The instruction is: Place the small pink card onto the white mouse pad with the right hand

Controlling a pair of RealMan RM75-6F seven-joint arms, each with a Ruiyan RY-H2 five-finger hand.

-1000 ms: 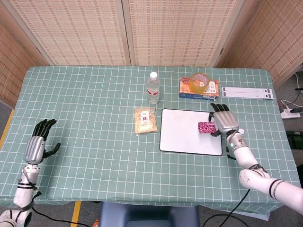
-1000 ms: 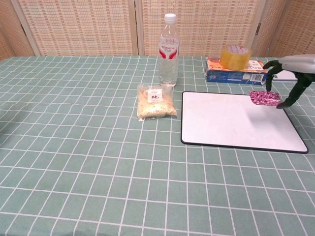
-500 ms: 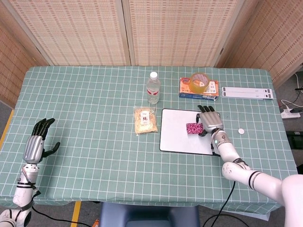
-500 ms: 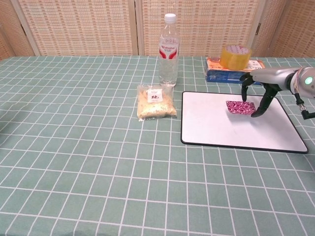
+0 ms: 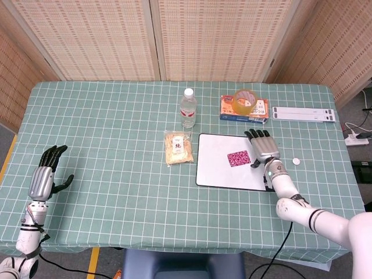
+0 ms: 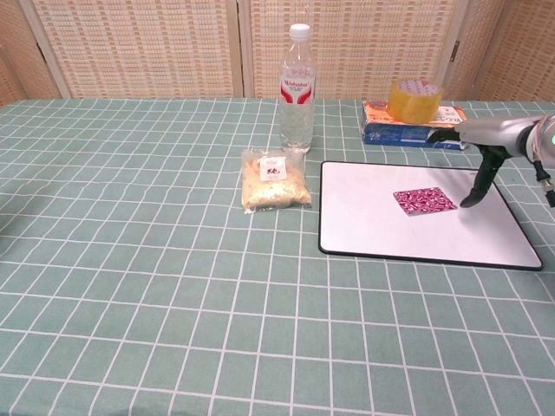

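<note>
1. The small pink patterned card (image 5: 239, 158) now lies flat on the white rectangular mouse pad with the dark edge (image 5: 215, 174), a little right of the pad's middle. Half a second ago it was pinched in the right hand; now nothing touches it.

2. The right hand (image 5: 263, 149) has let go and drawn back a little to the right. It sits just beside the card over the pad's right part, palm down. Its fingers (image 6: 479, 184) are spread and hold nothing; in the chest view a dark fingertip points down at the pad close to the card, with a clear gap between them.

3. The left hand (image 5: 45, 178) rests far off at the left edge of the green checked tabletop (image 5: 104, 128), fingers apart and empty, just as it was a second ago.

4. Around the pad nothing has shifted: the clear plastic water bottle (image 5: 188, 108), the clear packet of pale snack (image 5: 178, 147) just left of the pad, the roll of yellow tape (image 5: 244, 101) sitting on the orange and blue box (image 5: 258, 110), a long white strip (image 5: 303, 114) at the back right, and a small white round cap (image 5: 296, 161) right of the hand.

5. To my eye the placing is done: the card is wholly on the pad and free. What is left is for the right hand to lift clear without brushing the card; being thin and light, it could slide if a fingertip catches it.
</note>
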